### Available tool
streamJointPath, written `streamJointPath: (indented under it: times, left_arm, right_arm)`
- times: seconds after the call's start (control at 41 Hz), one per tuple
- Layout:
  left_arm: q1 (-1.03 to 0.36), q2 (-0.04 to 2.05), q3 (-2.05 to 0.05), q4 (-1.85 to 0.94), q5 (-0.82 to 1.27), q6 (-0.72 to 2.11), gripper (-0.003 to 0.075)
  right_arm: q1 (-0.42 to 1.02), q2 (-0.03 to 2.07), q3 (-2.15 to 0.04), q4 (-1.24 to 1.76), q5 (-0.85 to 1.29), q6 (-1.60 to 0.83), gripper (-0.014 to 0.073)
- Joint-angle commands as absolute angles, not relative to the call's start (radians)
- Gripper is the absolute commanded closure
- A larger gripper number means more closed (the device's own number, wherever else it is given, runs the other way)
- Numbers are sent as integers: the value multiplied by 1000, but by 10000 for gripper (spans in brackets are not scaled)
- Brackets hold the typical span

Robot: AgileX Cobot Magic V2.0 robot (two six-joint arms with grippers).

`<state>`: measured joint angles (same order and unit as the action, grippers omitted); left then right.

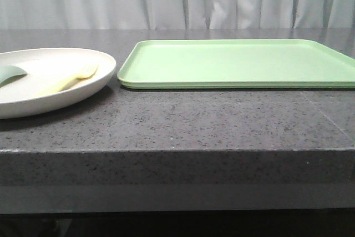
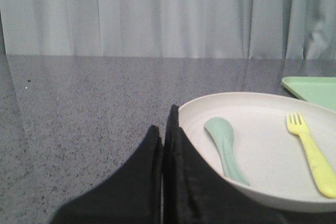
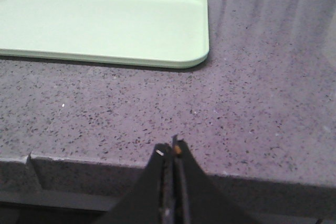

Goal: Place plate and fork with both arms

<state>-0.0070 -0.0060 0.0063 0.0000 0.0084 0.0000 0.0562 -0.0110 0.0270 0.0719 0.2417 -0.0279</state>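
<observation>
Plate [image 1: 52, 84] set at table's [image 1: 183, 126] 9 o'clock side, right next to tray [image 1: 238, 62]; fork [image 1: 75, 77] and green spoon [image 1: 11, 72] carried inside. Left gripper [image 2: 164, 124] pressed closed, parked just beside plate rim, judged staged for pickup. Right gripper [image 3: 171, 148] closed, empty, held at 6 o'clock table edge, tray ahead.

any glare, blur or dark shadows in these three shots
Front view: soft and slightly hazy, a dark shadow under the tray edge and beside the plate. Left wrist view: the shut left gripper is a featureless black mass; the fork stays fairly sharp. Right wrist view: pale streaks of glare on the far countertop; the right gripper is dark.
</observation>
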Motion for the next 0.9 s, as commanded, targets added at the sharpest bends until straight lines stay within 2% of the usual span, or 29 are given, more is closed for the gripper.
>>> streamJointPath:
  times: [0.0, 0.171, 0.366, 0.635, 0.879]
  left_arm:
    - [-7, -27, 6, -20, -130, -6, 738]
    - [-7, -24, -39, -56, -132, -6, 738]
    - [-7, 43, -174, -56, -112, -6, 738]
    - [-7, 334, -415, -46, 46, 0, 738]
    - [-7, 523, -477, -42, -20, -6, 738]
  right_arm:
    - [54, -29, 19, 66, 117, -32, 661]
    - [54, -29, -58, 66, 102, -32, 661]
    - [54, 12, -256, 66, 179, -32, 653]
    - [54, 294, -528, 66, 289, -32, 653]
    - [54, 485, -604, 66, 295, -31, 653]
